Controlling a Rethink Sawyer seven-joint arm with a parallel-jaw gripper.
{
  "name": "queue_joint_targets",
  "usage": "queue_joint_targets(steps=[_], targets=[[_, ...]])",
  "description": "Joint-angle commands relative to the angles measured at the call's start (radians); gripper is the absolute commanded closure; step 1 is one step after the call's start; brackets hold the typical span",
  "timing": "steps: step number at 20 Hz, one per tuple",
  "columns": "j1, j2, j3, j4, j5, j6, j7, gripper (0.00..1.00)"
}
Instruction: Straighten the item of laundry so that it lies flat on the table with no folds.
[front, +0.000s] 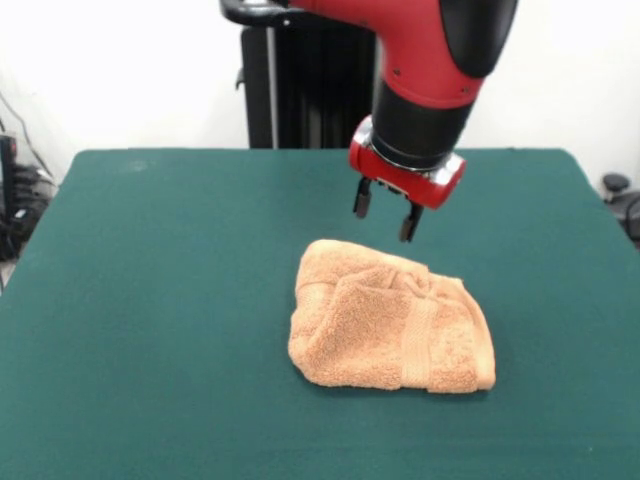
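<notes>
The orange-tan terry towel (388, 318) lies folded and bunched in a lump on the dark green table (160, 300), right of the middle. A flat woven band runs down its right part. My gripper (386, 212) hangs from the red and black arm just above the towel's far edge. Its two black fingers (362, 199) stand apart, open and empty, clear of the cloth.
The black pedestal (305, 85) stands behind the table's far edge. Cables and dark gear (20, 195) sit off the table's left side, and a dark object (622, 200) sits off its right side.
</notes>
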Motion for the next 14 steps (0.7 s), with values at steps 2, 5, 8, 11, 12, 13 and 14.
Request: queue_joint_targets(steps=[2, 5, 8, 11, 12, 13, 14], targets=[[0.012, 0.047, 0.069, -0.058, 0.068, 0.078, 0.255, 0.00], [0.014, 0.046, 0.069, -0.039, 0.072, 0.043, 0.250, 0.00], [0.017, 0.038, 0.071, -0.021, 0.076, 0.016, 0.246, 0.00], [0.019, 0.037, 0.074, -0.013, 0.085, -0.016, 0.247, 0.00], [0.019, 0.040, 0.076, -0.012, 0.090, -0.024, 0.249, 0.00], [0.020, 0.041, 0.078, -0.009, 0.095, -0.029, 0.252, 0.00], [0.021, 0.042, 0.080, -0.007, 0.099, -0.033, 0.252, 0.00]])
